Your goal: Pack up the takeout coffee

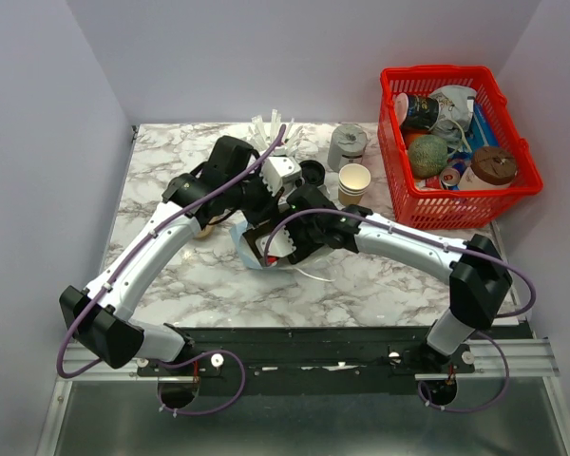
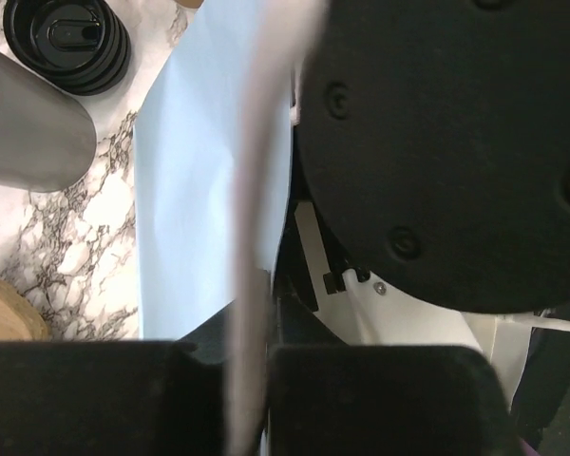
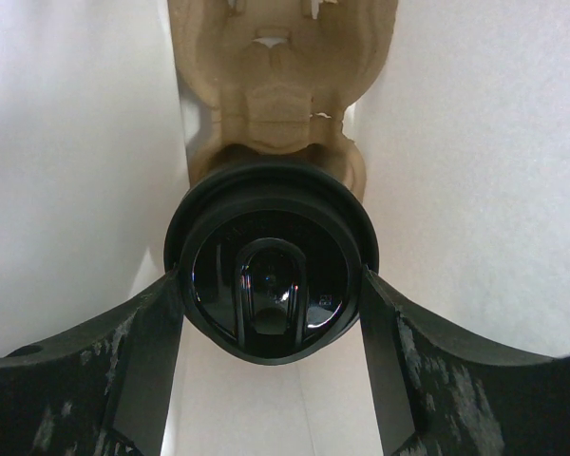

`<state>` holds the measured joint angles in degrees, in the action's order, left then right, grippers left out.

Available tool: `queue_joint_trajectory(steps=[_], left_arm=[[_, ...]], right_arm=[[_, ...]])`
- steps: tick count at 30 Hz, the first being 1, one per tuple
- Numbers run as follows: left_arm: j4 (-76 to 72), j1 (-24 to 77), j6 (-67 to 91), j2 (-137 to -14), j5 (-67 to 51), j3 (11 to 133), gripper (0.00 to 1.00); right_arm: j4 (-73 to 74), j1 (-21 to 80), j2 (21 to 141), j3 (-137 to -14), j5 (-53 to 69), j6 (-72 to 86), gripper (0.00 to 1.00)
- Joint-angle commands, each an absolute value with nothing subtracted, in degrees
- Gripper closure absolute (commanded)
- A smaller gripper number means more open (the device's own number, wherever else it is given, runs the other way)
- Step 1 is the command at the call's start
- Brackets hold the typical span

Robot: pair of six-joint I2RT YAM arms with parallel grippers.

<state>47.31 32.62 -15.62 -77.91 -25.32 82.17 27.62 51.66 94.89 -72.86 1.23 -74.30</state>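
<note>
step: right pincer (image 3: 271, 290) clamps black-lidded takeout coffee cup (image 3: 266, 223) inside white paper bag (image 3: 76, 142)
left pincer (image 2: 252, 389): pinching bag rim
next: seat in tan pulp tray (image 3: 280, 76), imo

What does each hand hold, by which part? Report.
Right hand: the takeout coffee, gripped across its lidded top. Left hand: the white bag, pinched by a thin strip, edge or handle.

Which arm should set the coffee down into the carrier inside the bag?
Right. The right end effector grips the lidded takeout coffee inside the white bag, with the pulp carrier just ahead. The left end effector is pinching the bag's edge, so it is busy.
</note>
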Motion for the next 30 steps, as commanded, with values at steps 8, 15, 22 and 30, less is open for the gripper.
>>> queue_joint_trajectory(steps=[8, 15, 22, 30], left_arm=[[52.82, 33.31, -14.06, -79.28, -27.51, 83.58, 0.54], [52.56, 33.22, -13.45, -79.28, -26.19, 84.2, 0.44], [52.38, 33.13, -12.75, -79.1, -25.58, 84.2, 0.43], [52.29, 33.13, -12.57, -78.84, -26.19, 83.5, 0.42]], right_arm=[[23.99, 48.87, 99.05, -75.06, 2.37, -72.68, 0.99], [25.75, 48.78, 98.88, -75.06, 3.08, -72.42, 0.81], [27.77, 48.78, 97.3, -75.94, 3.08, -70.58, 0.45], [30.49, 48.78, 94.13, -77.96, 5.18, -67.59, 0.21]])
